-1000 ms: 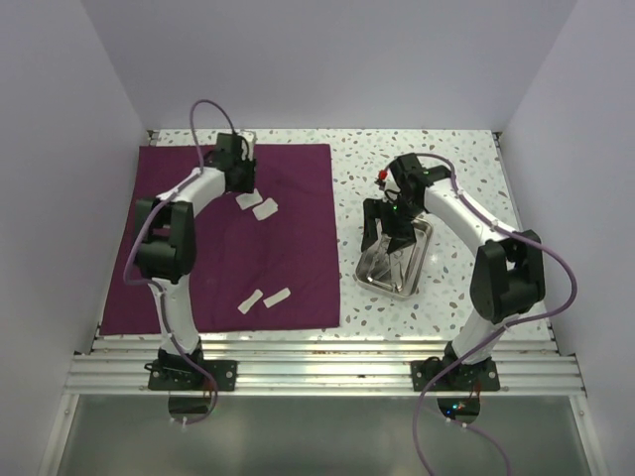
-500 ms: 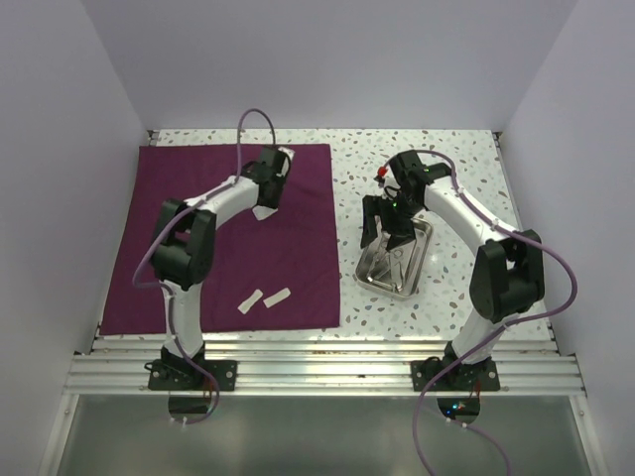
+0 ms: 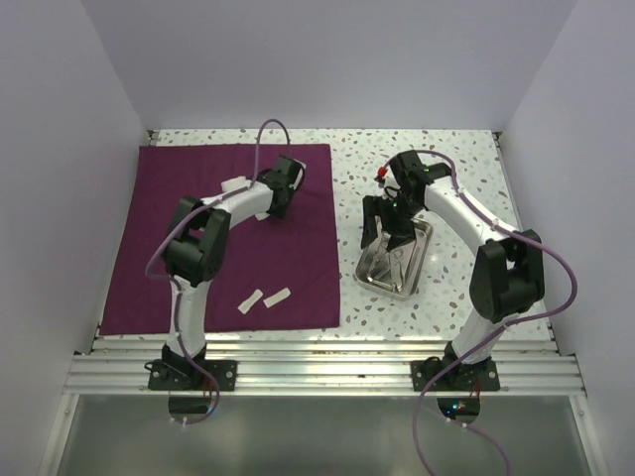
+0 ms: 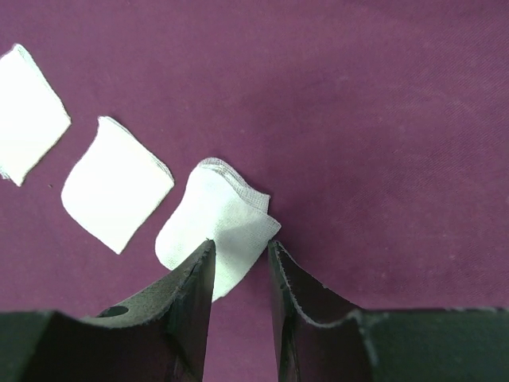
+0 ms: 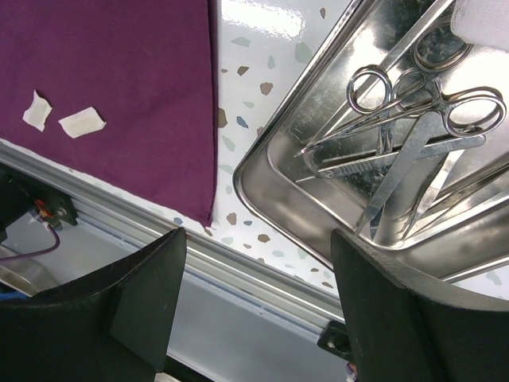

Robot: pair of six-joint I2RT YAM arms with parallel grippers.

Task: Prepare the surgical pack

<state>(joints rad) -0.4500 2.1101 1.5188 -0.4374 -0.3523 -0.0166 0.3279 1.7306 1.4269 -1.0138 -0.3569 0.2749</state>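
surgical pack not assembled, parts in two places. maroon cloth (image 3: 298, 268) lies flat on the left of the table (image 3: 456, 159). steel tray (image 5: 294, 119) sits off it to the right, near the cloth's edge but not touching, with scissors (image 5: 421, 131) and other slim tools inside.

left gripper (image 4: 241, 263) is down on the far part of the cloth, fingers still apart over one corner of a gauze pad (image 4: 215, 227). most of the pad lies out ahead of the tips. two more pads (image 4: 118, 183) lie just beside it, two others (image 3: 263, 297) near the cloth's front edge.

right gripper (image 5: 258, 239) hangs over the tray's left side, fingers wide apart, nothing between them.

risks as i see them:
- bite would be only on a corner, so the pad could slide free or unfold on any lift or carry.
- tips are close to the fabric. if they nip the cloth as well, a lift would pull up a ridge and shift the neighbouring pads.
- if this pad is bound for the tray, the right arm sits in that space and the two could crowd each other.
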